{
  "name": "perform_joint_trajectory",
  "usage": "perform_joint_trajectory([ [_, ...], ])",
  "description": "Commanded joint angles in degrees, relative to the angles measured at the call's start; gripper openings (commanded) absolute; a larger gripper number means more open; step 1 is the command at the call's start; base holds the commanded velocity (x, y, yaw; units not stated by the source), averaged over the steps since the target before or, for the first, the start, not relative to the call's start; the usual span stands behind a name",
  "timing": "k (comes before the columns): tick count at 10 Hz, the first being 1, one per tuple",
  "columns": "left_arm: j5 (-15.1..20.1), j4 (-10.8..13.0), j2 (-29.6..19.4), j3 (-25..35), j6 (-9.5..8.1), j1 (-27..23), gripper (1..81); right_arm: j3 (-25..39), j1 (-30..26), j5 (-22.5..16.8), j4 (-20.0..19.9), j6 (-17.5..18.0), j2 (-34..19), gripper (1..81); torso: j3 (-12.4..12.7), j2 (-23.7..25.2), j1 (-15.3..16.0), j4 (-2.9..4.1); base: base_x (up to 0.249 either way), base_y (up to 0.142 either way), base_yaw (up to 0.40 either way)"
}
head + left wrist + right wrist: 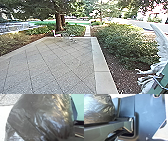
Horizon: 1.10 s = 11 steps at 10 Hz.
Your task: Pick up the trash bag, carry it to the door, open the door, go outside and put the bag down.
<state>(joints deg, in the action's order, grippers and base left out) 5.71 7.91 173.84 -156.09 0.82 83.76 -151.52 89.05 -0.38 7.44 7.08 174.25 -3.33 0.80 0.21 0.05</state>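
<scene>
The dark, bulging, thin-plastic trash bag (36, 117) is gleaming glossily, its skin creasing into crinkles. The grey, square-jointed paving (56, 66) is looking matt and grainy, while the pale, straight border strip (106, 81) is appearing smoother.

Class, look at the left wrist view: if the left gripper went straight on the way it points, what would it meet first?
Probably the dark plastic bag, which lies across that line. Depth is unclear, so the left gripper may already be touching it.
</scene>
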Motion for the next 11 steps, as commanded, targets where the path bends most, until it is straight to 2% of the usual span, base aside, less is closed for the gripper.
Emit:
perform_joint_trajectory([
  [1, 3.35, 0.35, 0.02, 0.08, 0.15, -2.06, 1.0, 0.71, -1.29, -3.49, 0.39, -0.31, 0.60, 81.1, 0.00, 0.00, 0.00, 0.00, 0.137, 0.000, 0.000],
  [11, 3.35, 0.35, 0.02, 0.08, 0.15, -2.06, 1.0, -0.17, -1.20, -3.58, 0.39, -0.84, 1.30, 81.1, 0.02, 0.06, -0.20, 0.00, 0.153, 0.000, 0.000],
])
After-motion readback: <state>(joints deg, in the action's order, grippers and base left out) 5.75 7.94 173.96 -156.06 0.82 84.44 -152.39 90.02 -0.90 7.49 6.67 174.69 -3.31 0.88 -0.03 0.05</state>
